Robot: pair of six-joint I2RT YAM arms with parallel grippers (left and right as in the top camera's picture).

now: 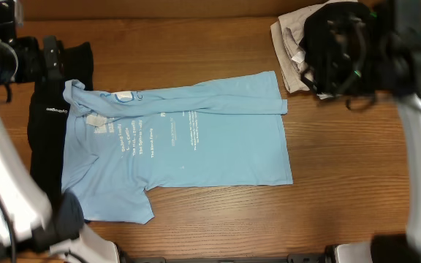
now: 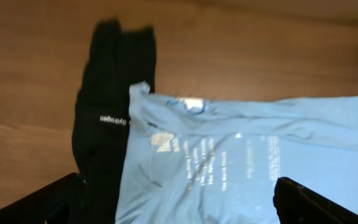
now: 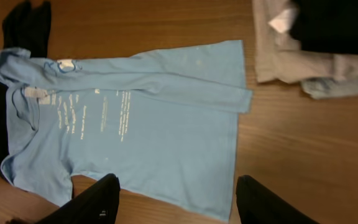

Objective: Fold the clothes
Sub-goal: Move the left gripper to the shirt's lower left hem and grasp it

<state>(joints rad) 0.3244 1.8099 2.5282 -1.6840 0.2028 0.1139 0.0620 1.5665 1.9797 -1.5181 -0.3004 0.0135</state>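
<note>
Lying on a wooden table (image 1: 342, 153), T-shirt (image 1: 196, 142) overlaps black garment (image 1: 44, 142) at left. Left gripper (image 2: 176, 204) and right gripper (image 3: 178, 200) gape, empty.

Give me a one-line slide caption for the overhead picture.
Light blue T-shirt, one long edge folded in, lies on a wooden table partly over a black garment; more clothes piled top right.

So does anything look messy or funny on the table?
Yes. The light blue T-shirt lies partly over the black garment, hiding part of it. Its far edge is folded over unevenly, while one sleeve sticks out on the near side. A rumpled heap of clothes sits in the far corner.
</note>
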